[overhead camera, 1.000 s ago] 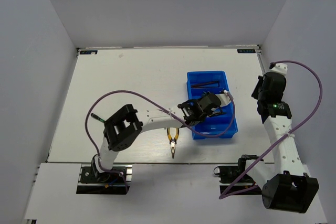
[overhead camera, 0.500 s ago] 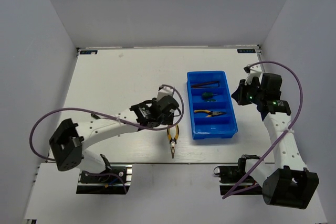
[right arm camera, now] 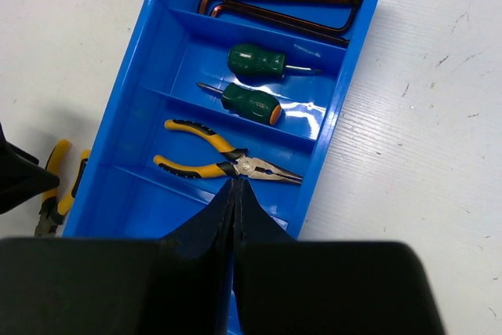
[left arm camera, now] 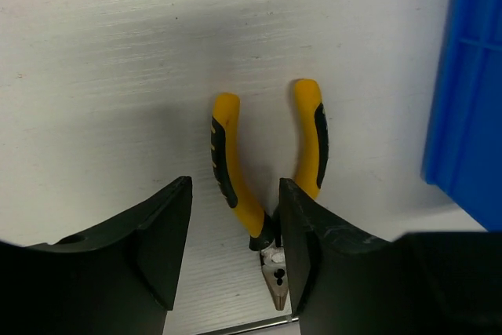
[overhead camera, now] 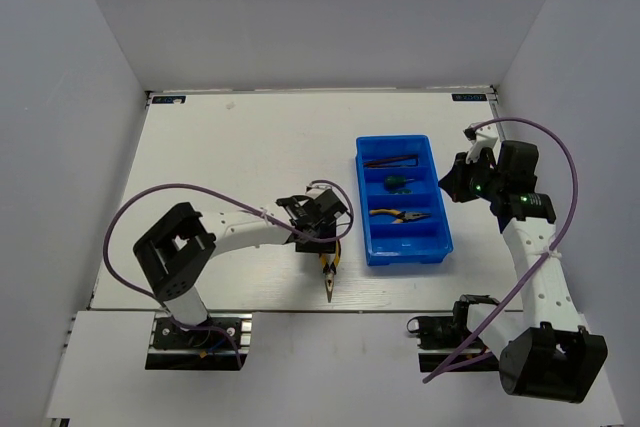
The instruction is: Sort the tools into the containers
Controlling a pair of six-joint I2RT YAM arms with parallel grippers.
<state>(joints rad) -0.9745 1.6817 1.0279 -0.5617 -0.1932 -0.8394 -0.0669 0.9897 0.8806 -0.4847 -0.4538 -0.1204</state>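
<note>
The blue tray (overhead camera: 362, 187) holds hex keys (right arm camera: 274, 9) in its far compartment. Behind the divider come two green-handled screwdrivers (right arm camera: 257, 60), then yellow-and-black pliers (right arm camera: 227, 161). A second pair of pliers (overhead camera: 329, 272) lies on the table left of the tray, nose toward the near edge. My left gripper (left arm camera: 235, 190) hangs open just above these pliers (left arm camera: 235, 170), its fingers either side of the left handle and pivot. My right gripper (right arm camera: 235, 183) is shut and empty, hovering over the tray's right side (overhead camera: 455, 182).
The tray's nearest compartment (right arm camera: 149, 202) holds no tool. The tray wall (left arm camera: 467, 115) stands close to the right of the loose pliers. The table's front edge runs just below the pliers' nose.
My left gripper left the tray, opened, swung left and came down over the loose pliers. One pair of pliers now lies in the tray. My right gripper moved in toward the tray.
</note>
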